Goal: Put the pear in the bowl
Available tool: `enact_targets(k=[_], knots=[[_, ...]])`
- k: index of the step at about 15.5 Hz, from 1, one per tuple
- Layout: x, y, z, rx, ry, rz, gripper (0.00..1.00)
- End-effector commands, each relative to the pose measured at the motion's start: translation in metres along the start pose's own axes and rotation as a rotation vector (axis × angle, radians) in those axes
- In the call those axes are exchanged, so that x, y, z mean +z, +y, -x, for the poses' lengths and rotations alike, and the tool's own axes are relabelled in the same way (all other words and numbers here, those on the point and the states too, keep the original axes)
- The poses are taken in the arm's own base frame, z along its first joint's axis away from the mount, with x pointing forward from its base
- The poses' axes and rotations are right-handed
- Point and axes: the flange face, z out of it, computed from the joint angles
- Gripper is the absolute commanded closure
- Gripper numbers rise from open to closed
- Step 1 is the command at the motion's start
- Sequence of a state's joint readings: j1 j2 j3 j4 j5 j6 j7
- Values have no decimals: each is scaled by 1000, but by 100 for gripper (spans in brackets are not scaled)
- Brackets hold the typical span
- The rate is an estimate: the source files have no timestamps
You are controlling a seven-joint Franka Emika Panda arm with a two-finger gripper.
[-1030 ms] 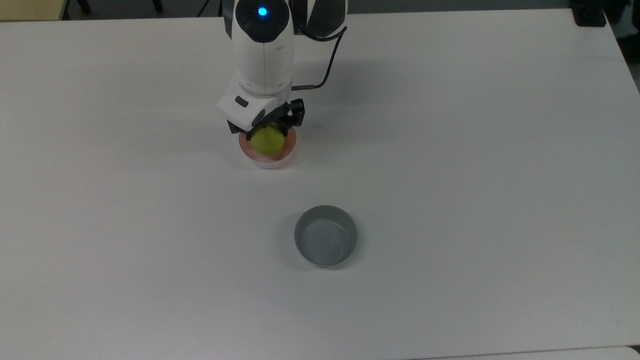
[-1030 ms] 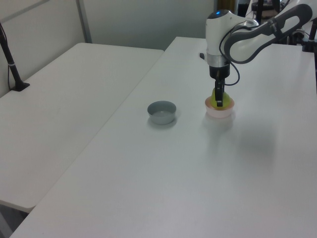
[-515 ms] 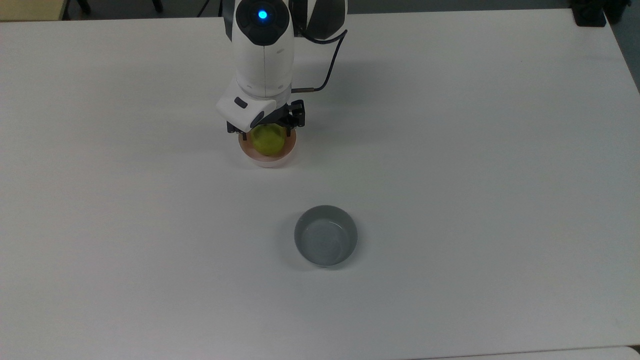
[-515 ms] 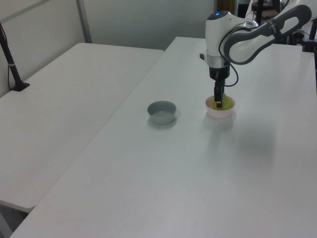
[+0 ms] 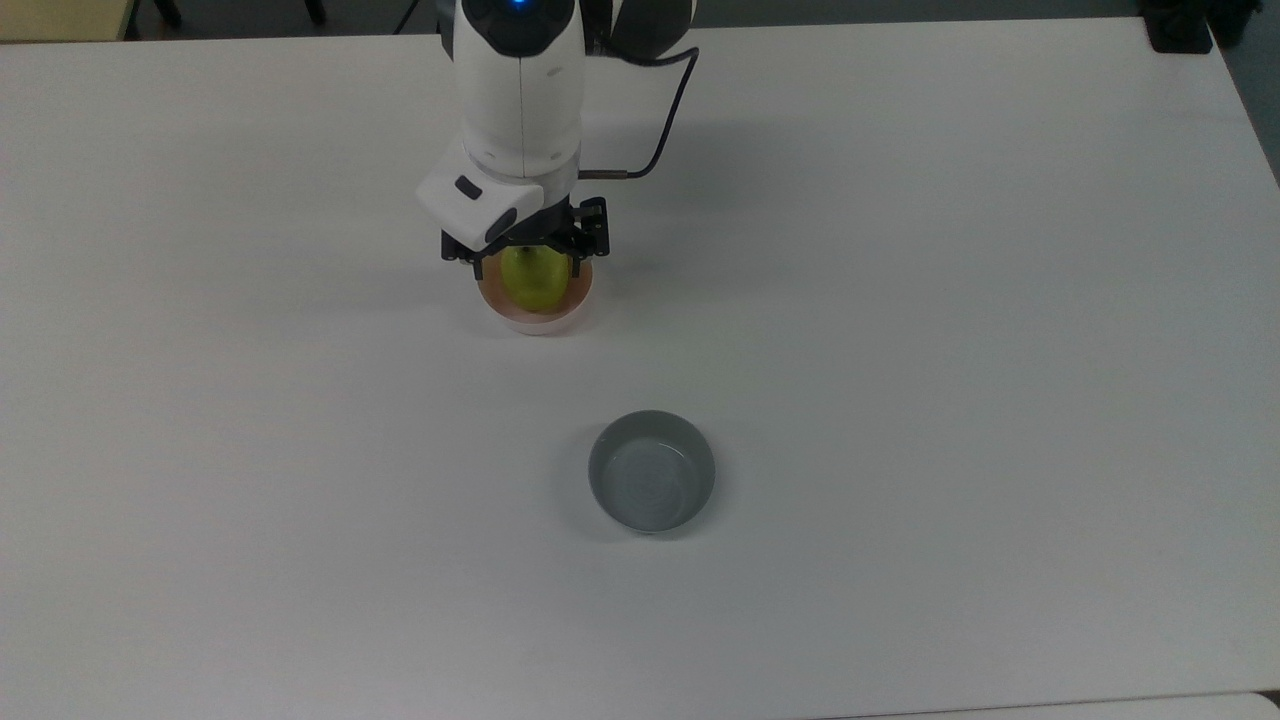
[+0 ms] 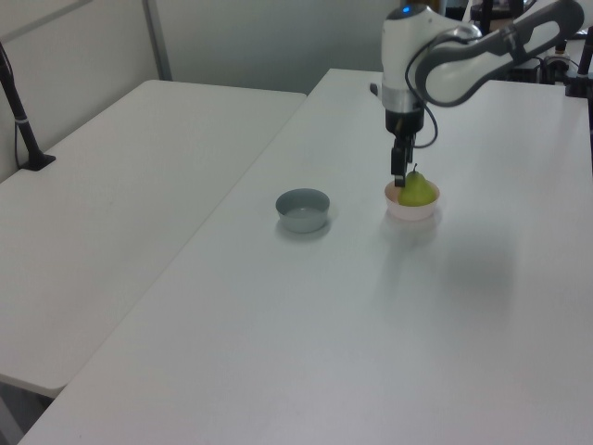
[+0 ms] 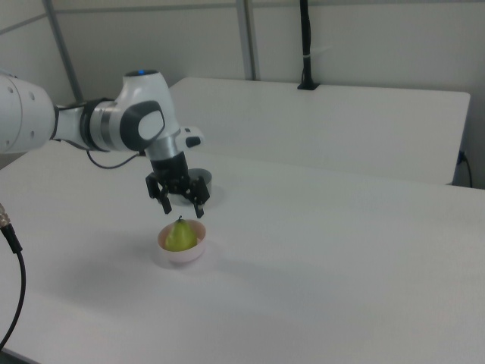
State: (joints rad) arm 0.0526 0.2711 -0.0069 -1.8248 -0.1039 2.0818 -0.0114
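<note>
Yellow-green and glossy, the pear (image 7: pixel 180 236) sits stem-up inside the pale pink bowl (image 7: pixel 183 251), directly beneath the claw (image 7: pixel 181 206). The claw is released: in the right view its two dark fingers (image 7: pixel 201 208) stand spread apart, their tips just above the stem and clear of the fruit. In the left view the claw (image 6: pixel 397 178) hangs a little above the bowl (image 6: pixel 411 206), with the pear (image 6: pixel 418 191) showing just below and beside its tips.

White arm links reach in from the right view's left, bend at a grey-banded joint, and the last link points straight down at the worktop (image 7: pixel 318 258). In the top view the wrist housing covers the far side of the bowl (image 5: pixel 540 318), leaving the near half of the pear (image 5: pixel 532 282) in sight between the black finger mounts of the claw (image 5: pixel 525 262). A black cable (image 5: pixel 672 110) loops off the wrist toward the top view's right.

Well apart from the claw, toward the near edge of the top view, a grey-blue bowl (image 5: pixel 652 471) stands by itself on the white worktop (image 5: pixel 950 350).
</note>
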Motion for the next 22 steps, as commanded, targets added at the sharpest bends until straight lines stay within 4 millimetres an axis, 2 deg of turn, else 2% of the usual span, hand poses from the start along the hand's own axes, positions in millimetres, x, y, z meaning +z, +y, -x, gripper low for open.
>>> enact_targets(k=[1, 3, 6, 12, 14, 22], knots=[[-58, 8, -3, 52, -8, 24, 0], [-85, 11, 1, 60, -21, 24, 0], [-140, 18, 15, 80, -20, 18, 0], [-206, 30, 53, 120, 10, -23, 0], [-216, 31, 61, 125, 16, -38, 0], [-215, 38, 68, 134, -29, -25, 0]])
